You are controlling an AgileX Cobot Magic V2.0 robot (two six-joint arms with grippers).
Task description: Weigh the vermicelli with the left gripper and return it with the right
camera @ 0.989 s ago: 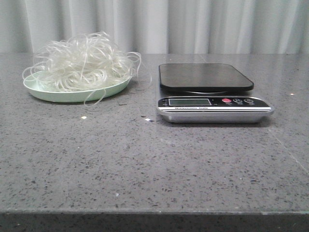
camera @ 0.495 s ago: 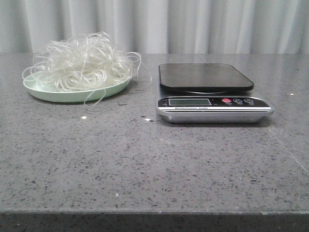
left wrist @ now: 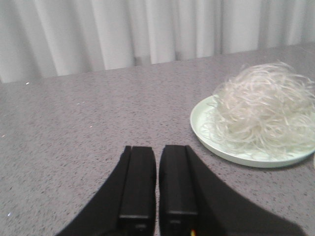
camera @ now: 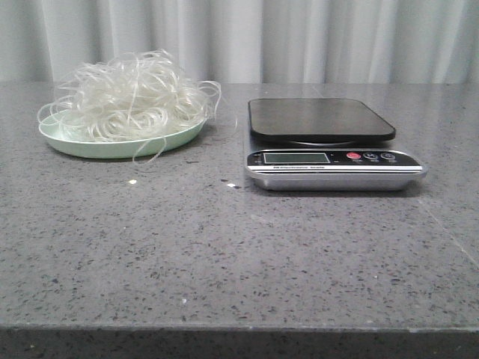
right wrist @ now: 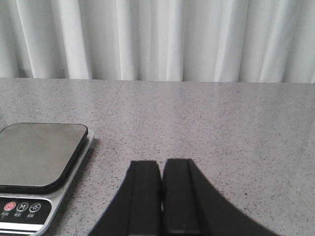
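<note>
Nothing done yet, by the look of things: weighing not begun, return not begun.

Nearest, only bare speckled grey table (camera: pixel 224 254), with a few pale crumbs between plate and scale. No arm showing in the front view.

Left gripper (left wrist: pixel 157 196) clenched, fingers (left wrist: pixel 137 182) pressed nearly together with a thin slit between, grasping nothing, hovering over bare table near the plate's left side. Right gripper (right wrist: pixel 162 196) likewise clenched and empty, poised to the right of the scale.

Further back on the right, a kitchen scale (camera: pixel 333 158), silver body with a display and buttons facing near, dark platform (camera: pixel 320 118) bare. On the left, well apart from the scale, a pale green plate (camera: pixel 97 146) with the vermicelli (camera: pixel 131 101) heaped on it, untouched, some looped strands drooping over the near rim.

Left to do, as a judgement: open left fingers, lift the tangle, carry it right onto the platform, read, then fetch it back with the right.

Nothing standing between plate and scale. Likely trouble only from springy strands snagging or trailing off.

Farthest, a white pleated curtain (camera: pixel 299 37).
</note>
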